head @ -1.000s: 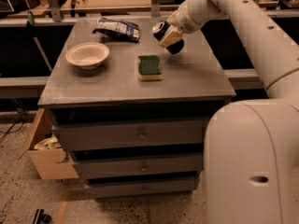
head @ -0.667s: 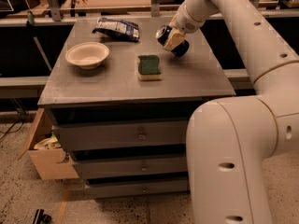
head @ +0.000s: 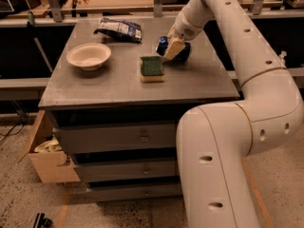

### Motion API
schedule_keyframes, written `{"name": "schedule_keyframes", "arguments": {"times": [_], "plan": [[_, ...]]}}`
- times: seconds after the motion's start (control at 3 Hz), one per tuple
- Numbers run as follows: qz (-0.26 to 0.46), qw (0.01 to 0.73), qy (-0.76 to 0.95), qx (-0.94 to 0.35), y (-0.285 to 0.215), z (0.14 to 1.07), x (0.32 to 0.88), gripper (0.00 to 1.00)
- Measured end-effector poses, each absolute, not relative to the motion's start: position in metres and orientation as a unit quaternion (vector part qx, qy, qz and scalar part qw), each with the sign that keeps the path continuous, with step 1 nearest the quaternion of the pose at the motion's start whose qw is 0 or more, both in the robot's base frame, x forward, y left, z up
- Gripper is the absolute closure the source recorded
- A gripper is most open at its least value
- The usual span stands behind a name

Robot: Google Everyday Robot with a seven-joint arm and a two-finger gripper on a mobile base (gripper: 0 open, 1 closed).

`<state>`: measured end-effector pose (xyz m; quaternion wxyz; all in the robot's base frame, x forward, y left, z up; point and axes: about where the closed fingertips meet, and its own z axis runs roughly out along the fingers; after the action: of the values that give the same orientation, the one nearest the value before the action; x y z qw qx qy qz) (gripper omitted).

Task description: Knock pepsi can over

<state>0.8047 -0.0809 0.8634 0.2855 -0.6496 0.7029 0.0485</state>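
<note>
The pepsi can (head: pixel 185 52) sits back-centre on the counter (head: pixel 199 85) and looks tipped rather than upright, though its middle is covered. The gripper (head: pixel 172 51) is right in front of it, touching or nearly so, and I can't tell if it's open or closed. The sponge (head: pixel 152 69) lies just front-left of the can. The bowl (head: pixel 89 56) further left shows only its plain inside. The bag (head: pixel 118 29) is at the back edge. There's bare counter right of the can out to the edge. On the floor at left, a box (head: pixel 47 167) holds something pale.
</note>
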Motion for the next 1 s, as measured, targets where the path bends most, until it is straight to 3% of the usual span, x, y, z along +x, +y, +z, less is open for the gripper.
{"name": "schedule_keyframes", "arguments": {"times": [0.67, 1.0], "plan": [[0.078, 0.302, 0.709, -0.633, -0.0768, 0.862, 0.8051, 0.13], [0.093, 0.318, 0.714, -0.616, -0.0768, 0.8644, 0.8081, 0.0]]}}
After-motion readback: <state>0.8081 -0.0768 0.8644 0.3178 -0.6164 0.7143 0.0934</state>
